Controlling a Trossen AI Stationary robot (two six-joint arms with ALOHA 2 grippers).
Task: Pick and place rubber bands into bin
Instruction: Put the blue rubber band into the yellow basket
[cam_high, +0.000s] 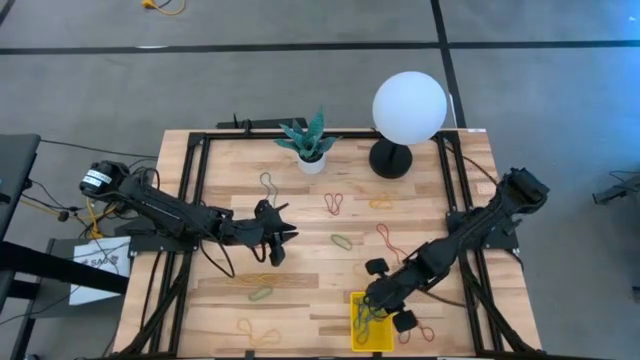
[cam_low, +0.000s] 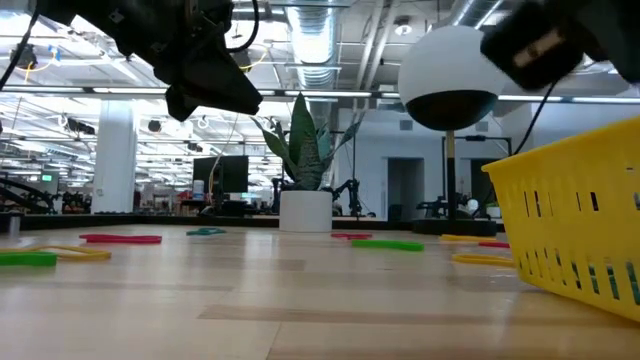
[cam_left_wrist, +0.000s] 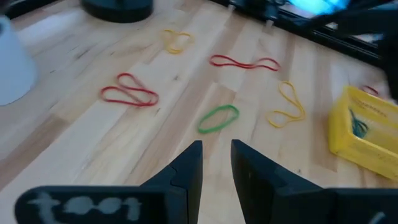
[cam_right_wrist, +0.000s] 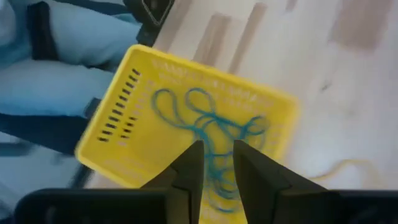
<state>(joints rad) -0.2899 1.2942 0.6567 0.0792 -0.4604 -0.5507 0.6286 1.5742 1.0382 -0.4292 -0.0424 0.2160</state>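
Observation:
My left gripper (cam_high: 285, 238) (cam_left_wrist: 216, 152) hangs partly open above the middle of the table, short of a green rubber band (cam_left_wrist: 218, 118) (cam_high: 342, 241) that lies flat on the wood. More rubber bands lie around it: red (cam_left_wrist: 129, 92), yellow (cam_left_wrist: 287, 109) and another red one (cam_left_wrist: 244, 63). My right gripper (cam_high: 378, 297) (cam_right_wrist: 217, 155) hovers partly open over the yellow bin (cam_high: 354, 322) (cam_right_wrist: 124, 118), which sits at the near edge. Several teal bands (cam_right_wrist: 211, 121) lie tangled on the bin's floor and show through the gap between the fingers.
A white plant pot (cam_high: 311, 160) and a black-footed globe lamp (cam_high: 409, 108) stand at the far edge. Loose bands also lie near the front left (cam_high: 261, 294) (cam_high: 258, 330) and right of the bin (cam_high: 425, 328). Black frame rails run along both sides.

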